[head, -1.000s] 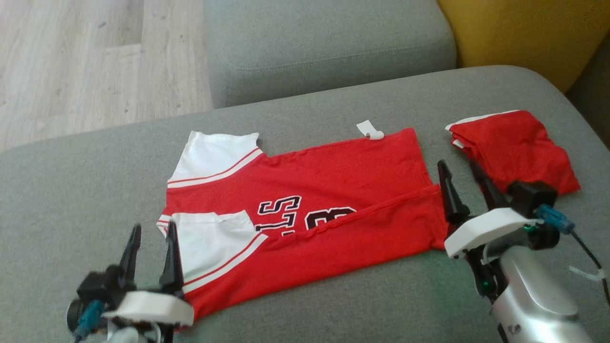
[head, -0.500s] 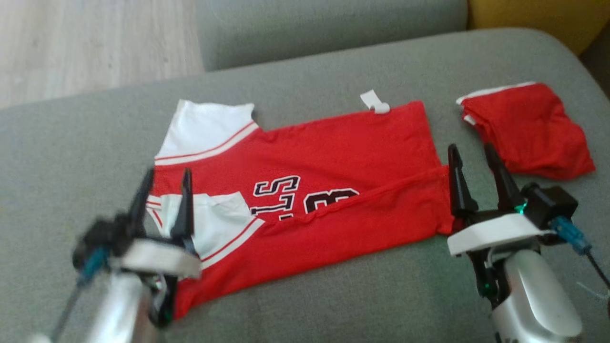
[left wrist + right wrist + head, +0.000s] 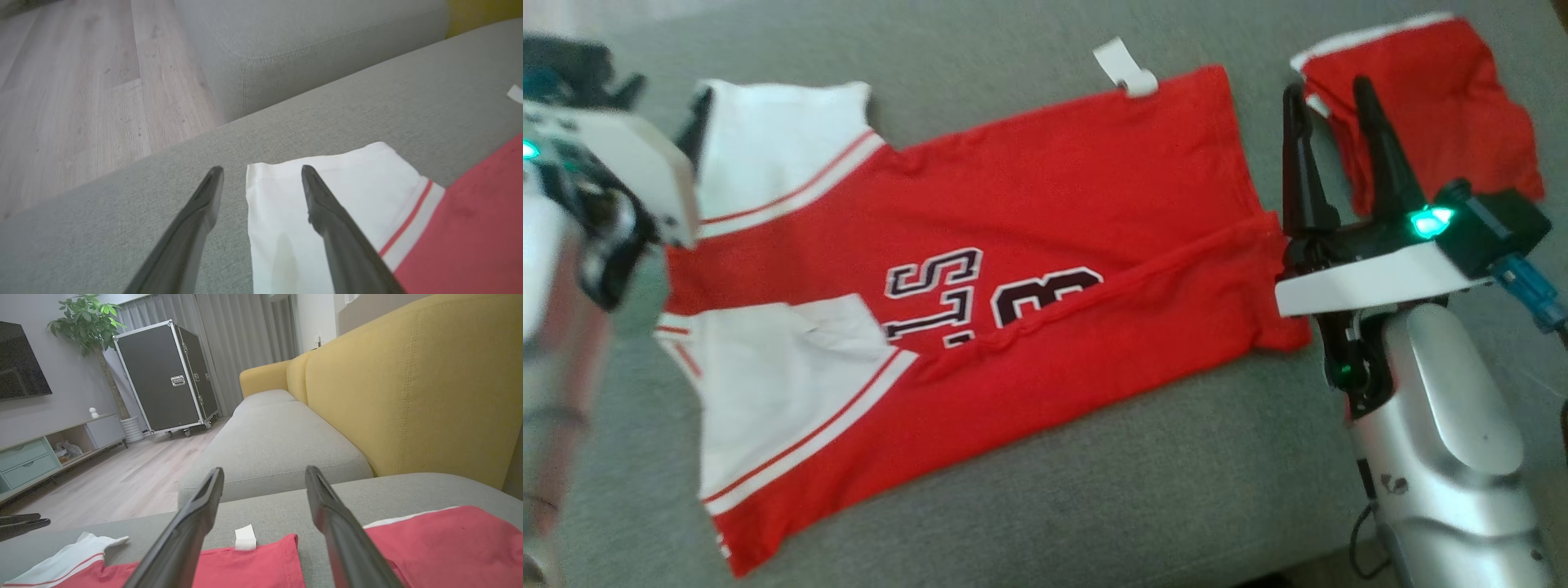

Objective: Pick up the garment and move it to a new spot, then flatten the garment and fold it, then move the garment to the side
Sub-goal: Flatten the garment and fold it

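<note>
Garment (image 3: pixel 1045 188) position and grip state are requested. (Operator)

It is laid part-folded on the sofa cushion (image 3: pixel 1094 490). The left gripper (image 3: pixel 261 173) is held with jaws fully apart and empty, set over the corner of the far sleeve (image 3: pixel 359 175). The right gripper (image 3: pixel 1325 90) is likewise wide and empty at the hem. (Technician)

Hazards are requested. (Operator)

The spare red cloth (image 3: pixel 1445 98) just beside the right jaws could be caught, or a single layer pinched. Since a second ago, the left gripper has been moved from the near sleeve to the far one. (Technician)
</note>
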